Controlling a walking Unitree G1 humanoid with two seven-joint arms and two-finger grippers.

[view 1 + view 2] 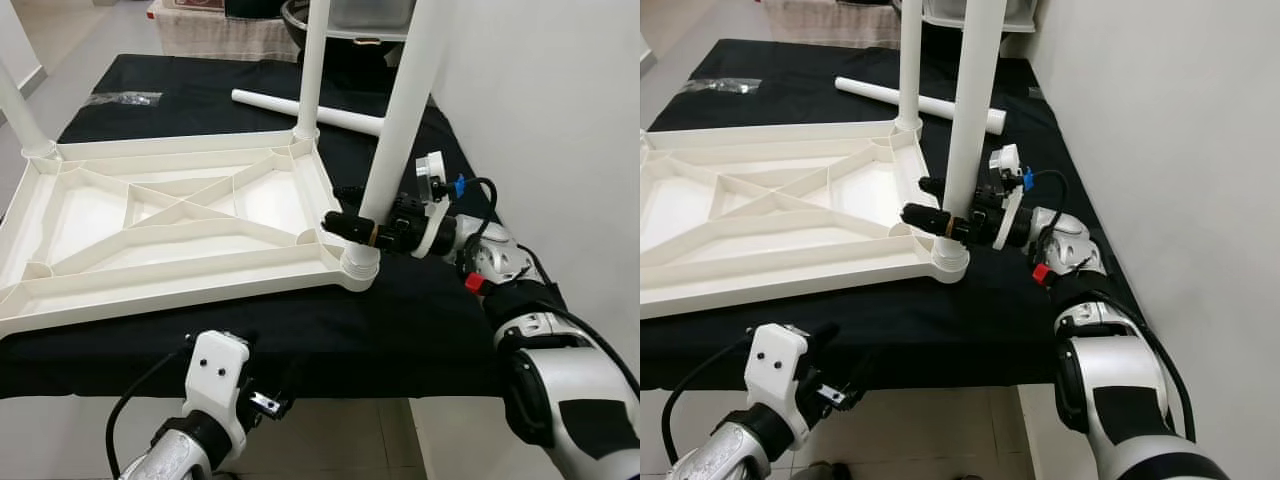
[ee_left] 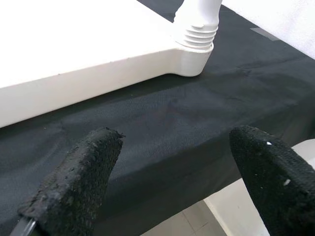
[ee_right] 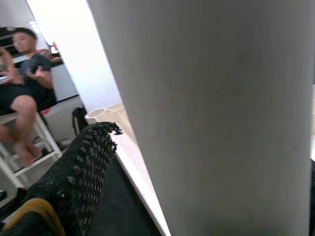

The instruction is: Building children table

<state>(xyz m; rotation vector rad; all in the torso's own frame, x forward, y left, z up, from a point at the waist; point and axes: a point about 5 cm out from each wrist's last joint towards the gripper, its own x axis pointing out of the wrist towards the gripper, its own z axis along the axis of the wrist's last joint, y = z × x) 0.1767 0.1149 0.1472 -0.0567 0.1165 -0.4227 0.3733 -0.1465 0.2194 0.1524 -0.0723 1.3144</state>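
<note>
Black right tool [image 1: 352, 226] seemingly clamped around upright white leg [image 1: 400, 110].

The white plastic tabletop [image 1: 170, 225] lies upside down on the black-draped surface [image 1: 400, 320], its ribbed underside facing up. White legs stand upright in its corner sockets, the nearest leg [image 1: 400, 110] at its right corner. A loose leg [image 1: 305, 110] lies flat beyond the tabletop.

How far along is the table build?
Done: three legs stand upright in corner sockets of the upturned tabletop. In hand: the right gripper is closed around the near-right leg just above its socket, probably seating it. Left: one loose leg lies on the black cloth. The left gripper is open and empty.
</note>
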